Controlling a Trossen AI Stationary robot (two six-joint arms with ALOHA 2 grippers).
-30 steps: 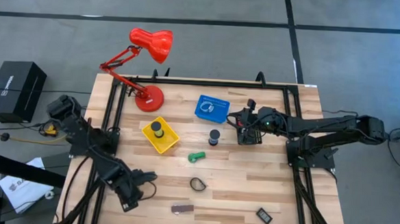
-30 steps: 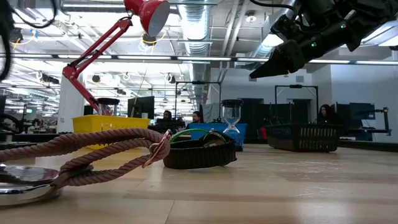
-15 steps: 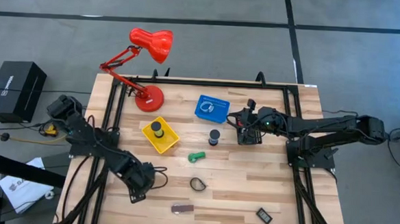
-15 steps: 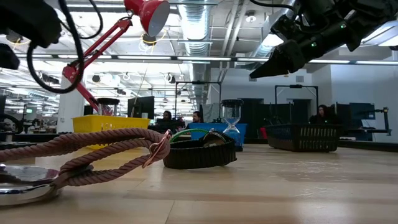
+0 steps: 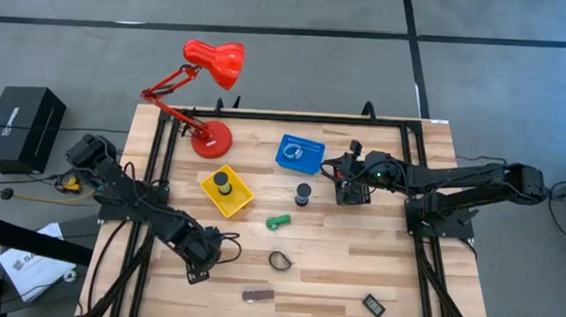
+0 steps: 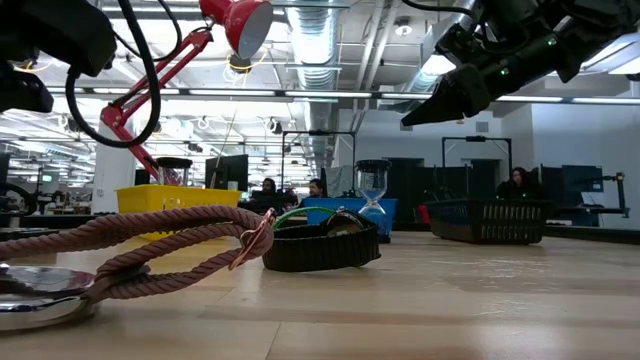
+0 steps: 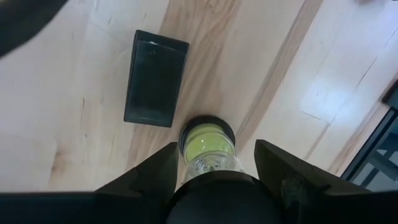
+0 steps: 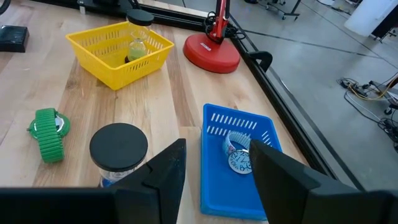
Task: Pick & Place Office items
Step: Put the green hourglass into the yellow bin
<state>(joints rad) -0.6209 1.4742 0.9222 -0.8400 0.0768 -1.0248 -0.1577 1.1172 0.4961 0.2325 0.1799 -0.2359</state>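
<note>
My left gripper (image 5: 200,263) hovers over the table's near left part, shut on a black-capped sand timer (image 7: 207,140) with yellow-green sand. A black block (image 7: 155,78) lies flat on the wood below it. My right gripper (image 5: 340,176) hangs open and empty above the black basket (image 6: 490,225). On the table lie a green watch (image 8: 50,134), a black-capped timer (image 8: 118,149), a black loop (image 5: 279,260), a brownish rope bar (image 5: 257,295) and another black block (image 5: 373,304). A second timer (image 8: 137,43) stands in the yellow basket (image 8: 93,65). My left gripper holds the sand timer between its two fingers (image 7: 158,177), coming from above and pointing down. The timer's near black cap (image 7: 211,199) fills the gap between the fingers and hides the place of contact. The timer stands upright along the fingers, far cap toward the table.
A red desk lamp (image 5: 210,72) stands at the far left corner, its base (image 8: 211,53) beside the yellow basket. A blue basket (image 8: 239,180) with a watch inside sits mid-table at the far side. Bare wood shows between the loop and the right edge.
My left gripper has moved toward the table's right edge and a little toward the far edge, staying shut on the timer. In the low view more of the left arm and its cable has come into sight at the upper left.
</note>
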